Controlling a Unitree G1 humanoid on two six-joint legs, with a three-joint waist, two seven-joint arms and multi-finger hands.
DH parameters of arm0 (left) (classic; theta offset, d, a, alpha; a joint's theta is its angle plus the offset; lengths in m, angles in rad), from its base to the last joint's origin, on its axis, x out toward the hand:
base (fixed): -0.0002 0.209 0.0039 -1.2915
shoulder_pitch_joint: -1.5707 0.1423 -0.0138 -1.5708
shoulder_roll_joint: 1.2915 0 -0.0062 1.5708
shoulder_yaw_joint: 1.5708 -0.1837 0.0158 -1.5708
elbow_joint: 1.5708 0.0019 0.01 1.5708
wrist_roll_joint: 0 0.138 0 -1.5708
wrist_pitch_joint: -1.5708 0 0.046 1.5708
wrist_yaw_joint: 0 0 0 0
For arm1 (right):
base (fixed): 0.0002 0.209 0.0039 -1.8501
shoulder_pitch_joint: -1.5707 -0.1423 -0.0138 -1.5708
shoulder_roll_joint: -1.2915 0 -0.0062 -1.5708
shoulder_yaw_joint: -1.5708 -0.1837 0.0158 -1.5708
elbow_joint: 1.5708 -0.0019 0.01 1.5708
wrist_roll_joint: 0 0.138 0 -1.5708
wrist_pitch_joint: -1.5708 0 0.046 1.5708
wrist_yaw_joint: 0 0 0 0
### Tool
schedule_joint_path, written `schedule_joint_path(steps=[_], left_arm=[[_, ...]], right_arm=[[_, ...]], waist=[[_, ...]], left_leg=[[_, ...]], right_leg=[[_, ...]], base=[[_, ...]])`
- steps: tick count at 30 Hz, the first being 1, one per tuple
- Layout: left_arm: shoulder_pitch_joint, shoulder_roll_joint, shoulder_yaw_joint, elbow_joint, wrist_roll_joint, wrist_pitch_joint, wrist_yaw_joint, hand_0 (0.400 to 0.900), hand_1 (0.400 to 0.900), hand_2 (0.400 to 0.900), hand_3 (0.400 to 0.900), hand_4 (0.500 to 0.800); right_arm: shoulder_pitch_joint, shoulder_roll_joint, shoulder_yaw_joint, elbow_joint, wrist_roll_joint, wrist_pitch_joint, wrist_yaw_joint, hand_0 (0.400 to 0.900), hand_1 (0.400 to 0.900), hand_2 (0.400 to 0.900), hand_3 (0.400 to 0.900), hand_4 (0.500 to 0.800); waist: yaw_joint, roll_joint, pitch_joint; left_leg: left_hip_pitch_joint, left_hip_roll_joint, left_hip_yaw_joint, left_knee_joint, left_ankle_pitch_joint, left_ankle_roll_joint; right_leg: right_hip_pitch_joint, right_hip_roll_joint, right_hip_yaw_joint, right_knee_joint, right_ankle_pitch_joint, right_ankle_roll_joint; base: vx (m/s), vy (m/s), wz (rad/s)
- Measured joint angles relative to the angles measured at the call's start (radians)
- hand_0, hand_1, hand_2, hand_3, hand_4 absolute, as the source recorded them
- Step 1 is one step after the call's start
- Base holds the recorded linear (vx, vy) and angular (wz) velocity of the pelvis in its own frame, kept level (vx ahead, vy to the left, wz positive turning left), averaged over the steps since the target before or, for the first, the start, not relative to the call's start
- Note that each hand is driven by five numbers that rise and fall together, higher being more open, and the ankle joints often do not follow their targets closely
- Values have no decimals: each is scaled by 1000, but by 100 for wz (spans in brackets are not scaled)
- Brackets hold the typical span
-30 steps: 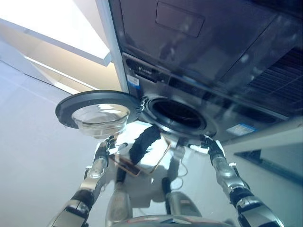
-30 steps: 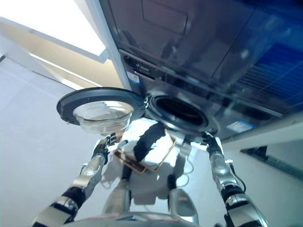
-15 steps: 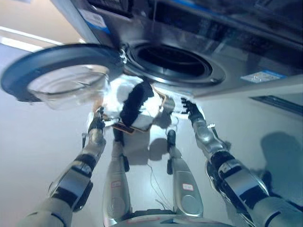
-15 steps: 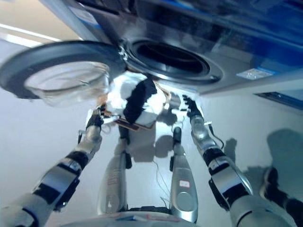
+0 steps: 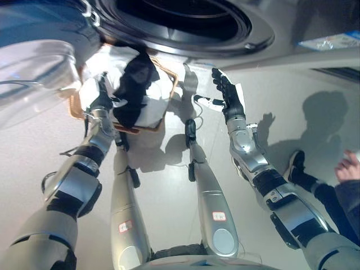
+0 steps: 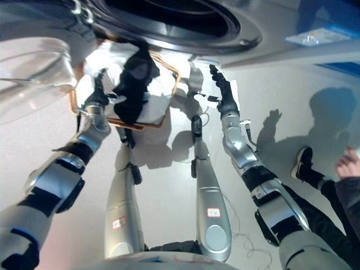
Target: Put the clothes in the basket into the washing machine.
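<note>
Below the washing machine's (image 5: 185, 22) round steel-rimmed drum mouth, a copper wire basket (image 5: 166, 107) holds crumpled white and black clothes (image 5: 135, 90) (the left hand (image 5: 101, 98) moves down at its left rim, grip unclear), the right hand (image 5: 228, 95) spread open, empty.

A person's dark shoe (image 5: 293, 166) and hand (image 5: 347, 167) on the pale floor (image 5: 169, 191), lower right.

- The washing machine (image 5: 264, 39) fills the far edge, its drum opening dark and its glass door (image 5: 34, 73) swung open to the left.
- A basket (image 5: 163, 115) sits below the opening, holding white clothes (image 5: 154, 93) and a black garment (image 5: 132, 90).
- The left hand (image 5: 101, 98) moves down at the basket's left side.
- The right hand (image 5: 228, 95) is raised with fingers spread, right of the basket.
- A person's leg and shoe (image 5: 295, 169) show at right.
</note>
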Motion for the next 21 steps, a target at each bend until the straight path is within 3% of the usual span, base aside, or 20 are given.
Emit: schedule_joint_path(steps=[5, 12, 13, 14, 21], left_arm=[[-31, 8, -6, 1, 35, 10, 41, 900, 900, 900, 900, 800], [-119, 52, -19, 4, 55, 33, 87, 900, 900, 900, 900, 800], [-129, 58, -19, 5, 56, 36, 92, 553, 553, 553, 553, 592], [-139, 63, -19, 7, 57, 42, 95, 400, 400, 400, 400, 500], [-183, 88, -19, 10, 56, 52, 101, 400, 400, 400, 400, 500]], right_arm=[[90, -8, -81, -91, -4, -13, -45, 900, 900, 900, 900, 800], [133, -82, -142, -309, -55, -73, -85, 900, 900, 900, 900, 800], [133, -83, -151, -321, -57, -77, -89, 900, 900, 900, 900, 800], [136, -89, -155, -333, -58, -78, -97, 900, 900, 900, 900, 800], [163, -90, -173, -344, -93, -90, -103, 900, 900, 900, 900, 800]], waist=[[-15, -1, 0], [-42, -3, 0], [-44, -3, 0], [-47, -3, 0], [-54, -4, -1]], left_leg=[[-87, 20, -4, 34, -4, -7], [-243, 27, -26, 105, -15, -19], [-260, 28, -37, 124, -22, -25], [-274, 27, -43, 141, -28, -22], [-320, 20, -49, 178, -36, -20]], right_leg=[[-81, 12, 6, 9, 8, -6], [-234, 27, 20, 64, 15, -6], [-245, 28, 21, 72, 14, -5], [-255, 29, 22, 82, 13, -3], [-292, 21, 28, 101, 0, 3]], base=[[-14, -22, -1], [-40, -22, -7], [-15, -7, -5], [-24, -14, -6], [0, 0, 0]])
